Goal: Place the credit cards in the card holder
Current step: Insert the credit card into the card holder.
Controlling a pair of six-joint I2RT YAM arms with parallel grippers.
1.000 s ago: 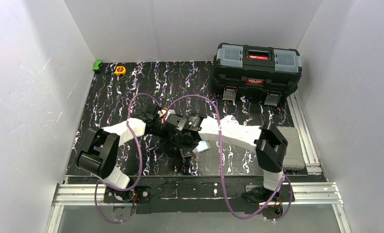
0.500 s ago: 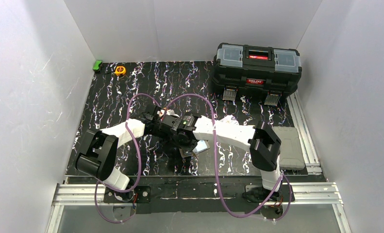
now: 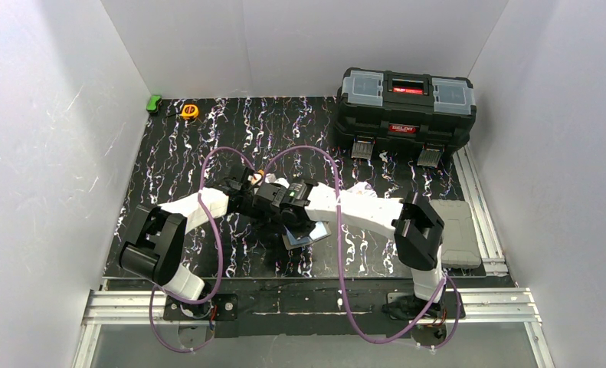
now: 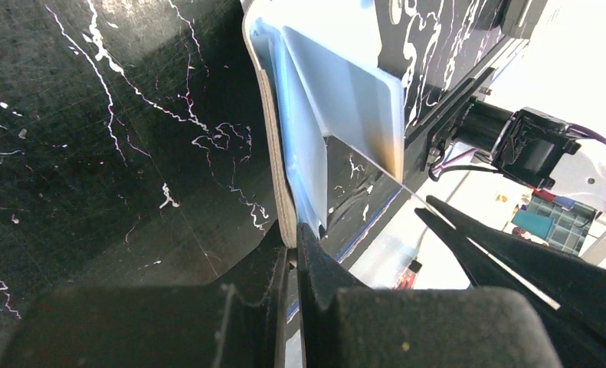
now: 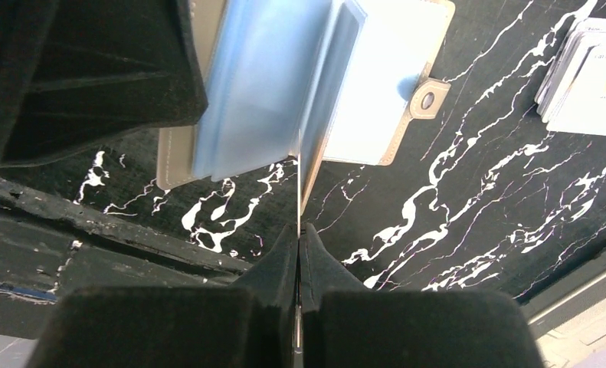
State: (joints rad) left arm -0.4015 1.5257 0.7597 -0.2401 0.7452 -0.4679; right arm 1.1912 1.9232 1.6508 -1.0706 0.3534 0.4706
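Observation:
The card holder (image 5: pixel 376 84) lies open on the black marbled table, taupe cover outward, pale clear pockets fanned, snap tab at its right. It also shows in the top view (image 3: pixel 309 232). My left gripper (image 4: pixel 292 234) is shut on the card holder's (image 4: pixel 273 153) near edge, pinching the cover and a pocket. My right gripper (image 5: pixel 299 228) is shut on one credit card (image 5: pixel 297 192), seen edge-on, with its far end between the pockets. The right gripper (image 4: pixel 424 207) shows in the left wrist view too. The other credit cards (image 5: pixel 583 84) lie stacked at the upper right.
A black toolbox (image 3: pixel 405 107) stands at the back right. A yellow tape measure (image 3: pixel 189 111) and a small green object (image 3: pixel 155 103) sit at the back left. A grey pad (image 3: pixel 456 230) lies by the right rail. The left gripper's body (image 5: pixel 77 77) crowds the holder.
The right arm has swung a little to the left, bringing its card closer in over the holder. The holder has shifted slightly. The left arm has hardly moved.

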